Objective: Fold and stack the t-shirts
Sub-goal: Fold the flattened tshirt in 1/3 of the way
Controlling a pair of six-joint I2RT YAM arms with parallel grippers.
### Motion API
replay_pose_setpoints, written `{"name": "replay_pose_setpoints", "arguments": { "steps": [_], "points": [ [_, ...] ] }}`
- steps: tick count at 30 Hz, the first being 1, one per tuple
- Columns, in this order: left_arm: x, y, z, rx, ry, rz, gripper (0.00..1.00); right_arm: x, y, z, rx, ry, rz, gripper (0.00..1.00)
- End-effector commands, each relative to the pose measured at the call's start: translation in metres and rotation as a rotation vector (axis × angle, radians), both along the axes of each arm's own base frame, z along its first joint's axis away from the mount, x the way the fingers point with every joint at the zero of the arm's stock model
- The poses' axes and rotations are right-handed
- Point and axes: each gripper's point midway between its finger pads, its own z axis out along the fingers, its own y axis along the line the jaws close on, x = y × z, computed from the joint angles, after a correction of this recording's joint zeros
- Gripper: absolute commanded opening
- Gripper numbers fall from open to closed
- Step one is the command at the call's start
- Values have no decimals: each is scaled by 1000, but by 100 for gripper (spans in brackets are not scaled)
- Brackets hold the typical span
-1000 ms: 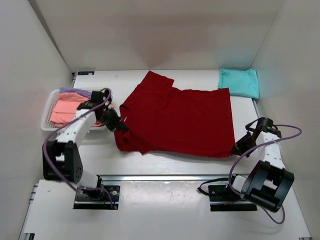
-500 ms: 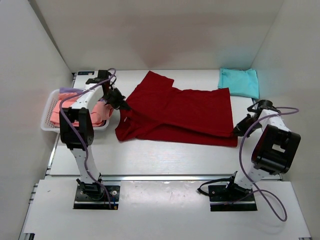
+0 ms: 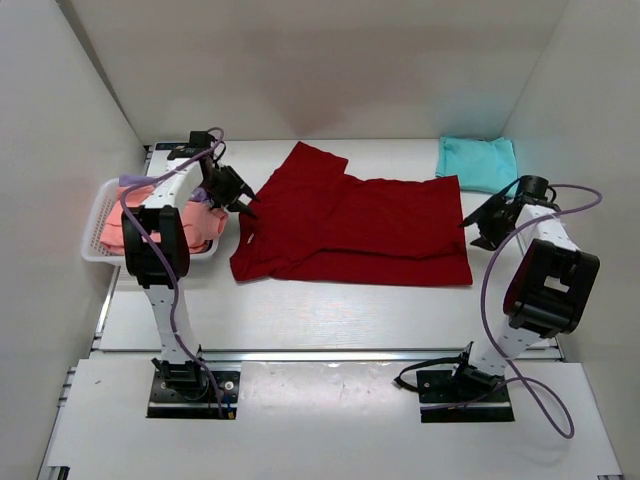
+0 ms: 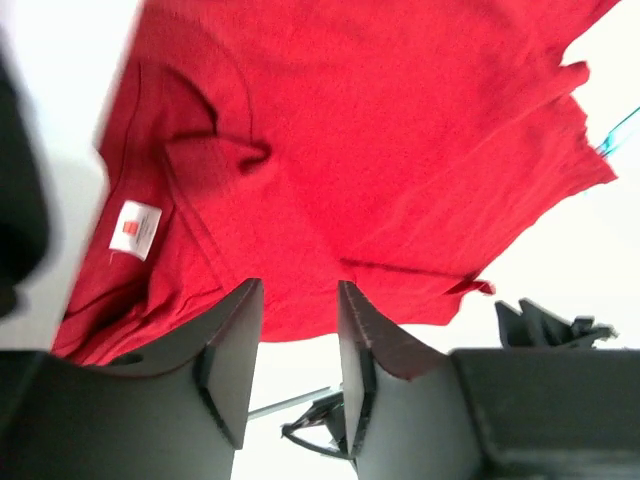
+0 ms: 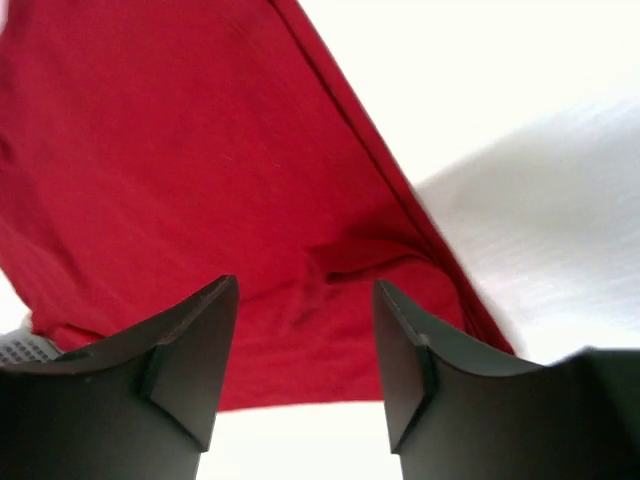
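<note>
The dark red t-shirt (image 3: 355, 225) lies on the table, a strip along its near side folded in toward the back. It also shows in the left wrist view (image 4: 350, 150) and the right wrist view (image 5: 200, 200). My left gripper (image 3: 243, 205) is open and empty, above the shirt's left edge by the collar. My right gripper (image 3: 470, 222) is open and empty, just off the shirt's right edge. A folded teal t-shirt (image 3: 478, 164) lies at the far right. A salmon pink t-shirt (image 3: 130, 222) and a lavender t-shirt (image 3: 150, 184) lie in the basket.
A white mesh basket (image 3: 92, 245) stands at the left edge of the table. White walls close in the table on the left, back and right. Purple cables loop from both arms.
Both grippers carried the shirt's near edge toward the back, folding it over, then opened and let go. The left gripper and the right gripper have lifted slightly off the cloth.
</note>
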Motion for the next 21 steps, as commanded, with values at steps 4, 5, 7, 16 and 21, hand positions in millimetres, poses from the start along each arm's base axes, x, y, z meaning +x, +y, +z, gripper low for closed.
{"name": "replay_pose_setpoints", "arguments": {
  "steps": [4, 5, 7, 16, 21],
  "points": [
    [15, -17, 39, -40, -128, -12, 41, 8, -7, 30, -47, -157, -33, 32],
    [10, -19, 37, -39, -126, -20, 37, 5, -3, 30, -36, -162, -18, 8],
    [-8, -36, 34, -51, -111, -68, 29, 1, 11, 24, -23, -163, 35, 0],
    [-74, -60, -47, 141, 64, -181, 24, -13, 72, -27, -43, -30, 260, 0],
    [-99, -37, -100, 274, 167, -206, 16, -44, 74, -61, -55, 191, 250, 0]
  ]
}}
